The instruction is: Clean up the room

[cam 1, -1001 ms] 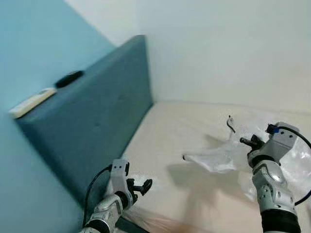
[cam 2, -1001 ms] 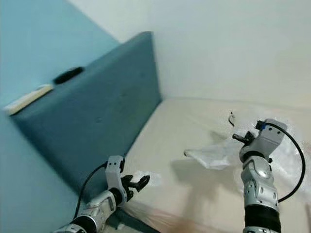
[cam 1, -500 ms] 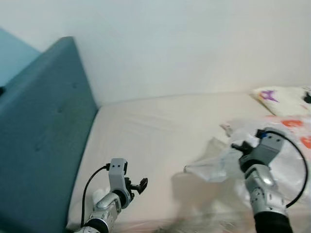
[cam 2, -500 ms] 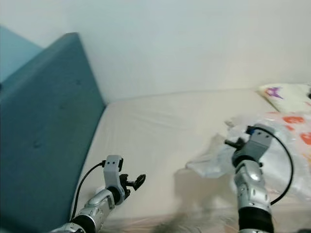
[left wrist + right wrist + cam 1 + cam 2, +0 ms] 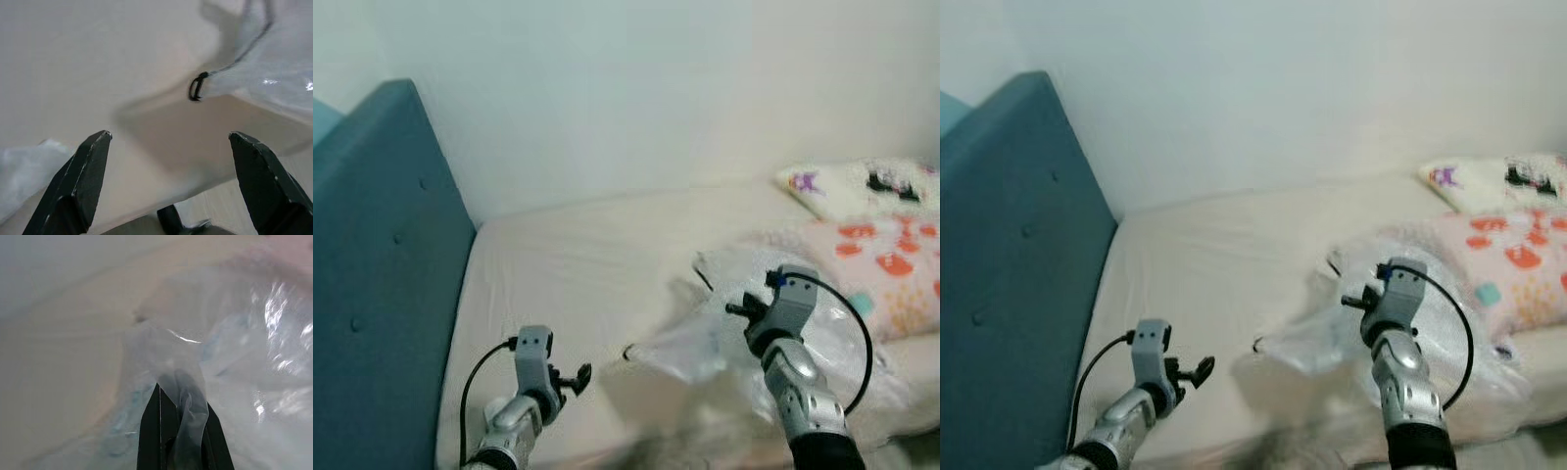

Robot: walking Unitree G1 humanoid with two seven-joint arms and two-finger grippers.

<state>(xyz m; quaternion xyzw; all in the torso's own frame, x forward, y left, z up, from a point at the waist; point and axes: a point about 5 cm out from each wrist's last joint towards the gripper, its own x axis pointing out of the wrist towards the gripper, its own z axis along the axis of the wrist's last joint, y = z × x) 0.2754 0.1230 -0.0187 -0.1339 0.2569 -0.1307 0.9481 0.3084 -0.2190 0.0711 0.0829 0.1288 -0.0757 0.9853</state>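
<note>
My right tool is clamped on a fold of the clear plastic bag, which hangs lifted above the cream bed, its loose end trailing toward my left side. My left tool hovers low over the near edge of the bed with its fingers wide apart, gripping nothing. Patterned pillows lie on the bed beyond the bag, and the blue headboard stands to the left.

Headboard: blue, padded, at the left end of the mattress.
Mattress: cream sheet.
Wall: white, behind the mattress.
Pillows: patterned, on the mattress, far from the headboard.
</note>
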